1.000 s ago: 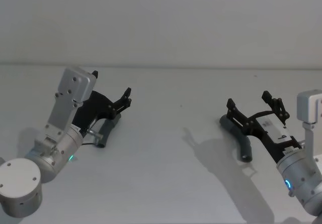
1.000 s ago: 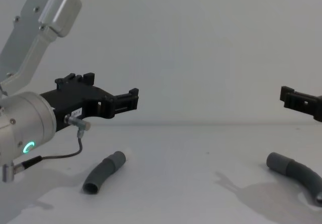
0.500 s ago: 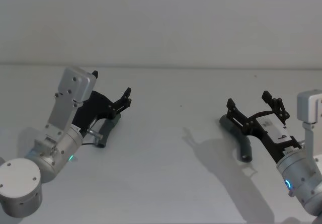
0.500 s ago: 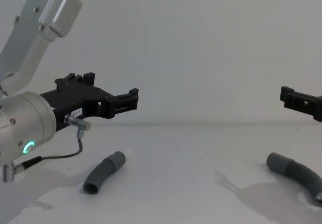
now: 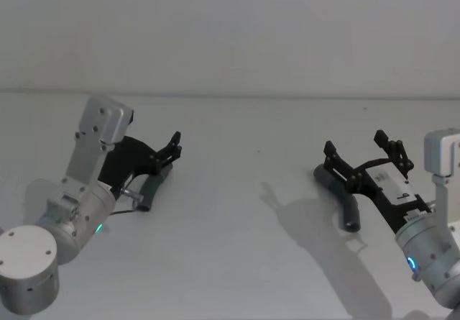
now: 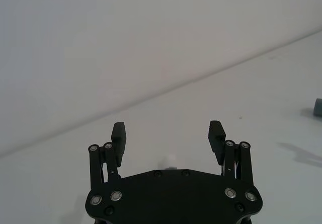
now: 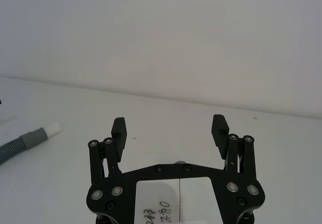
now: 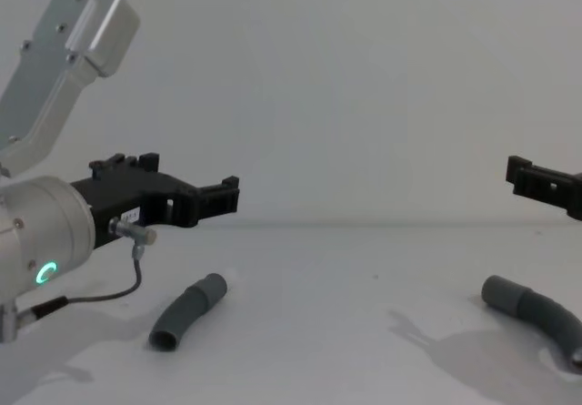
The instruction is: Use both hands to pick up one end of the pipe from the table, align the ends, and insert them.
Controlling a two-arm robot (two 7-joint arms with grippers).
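Left gripper [image 5: 175,146] and right gripper [image 5: 354,142] hover, jaws wide, over pipe pieces [image 8: 186,307] [image 8: 541,312] (well apart, open table [image 5: 237,262] between).

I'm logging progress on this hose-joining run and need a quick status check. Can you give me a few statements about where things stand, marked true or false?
1. The left gripper is open and empty. True.
2. The right gripper is shut on a hose piece. False: it is open and holds nothing.
3. Both the left hose piece and the right hose piece lie on the table. True.
4. The hose pieces are already joined. False: they lie far apart.
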